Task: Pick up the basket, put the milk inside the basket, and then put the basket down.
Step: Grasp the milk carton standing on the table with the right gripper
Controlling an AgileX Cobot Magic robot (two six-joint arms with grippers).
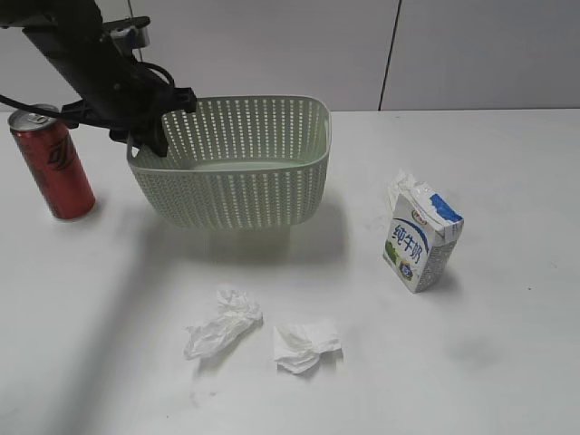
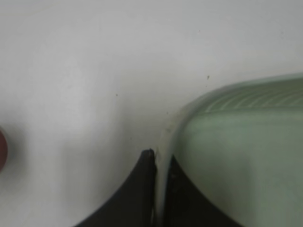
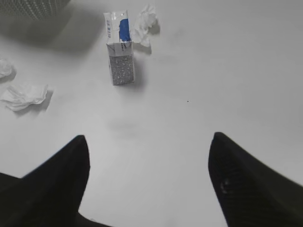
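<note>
nearest the exterior camera two crumpled tissues (image 1: 223, 322) (image 1: 306, 345) lie on the white worktop (image 1: 507, 362). a little farther back and to the right stands the milk (image 1: 421, 241), upright on its base but leaning slightly, with a third wad of tissue (image 1: 402, 186) touching its far side. farther again, left of centre, is the basket (image 1: 237, 163), and a red can (image 1: 53, 165) stands near its left end, apart from it.

the left gripper (image 1: 149, 136) has its jaws closed on the basket's left rim; the left wrist view shows the thin green wall (image 2: 161, 179) pinched between the two dark fingers (image 2: 135, 189). the basket's shadow falls clear of its base, so it looks lifted a little off the worktop, though that is a judgement.

the right gripper (image 3: 149, 156) has its jaws wide apart and holds nothing. in its own view the milk (image 3: 120, 52) stands well ahead of the jaws and a little left of their midline, its long axis upright, narrow face toward the camera. the right arm is the free one and looks the nearer to the carton. the coming reach likely goes forward and slightly left, then closes across the carton's sides, minding the tissue behind it.
</note>
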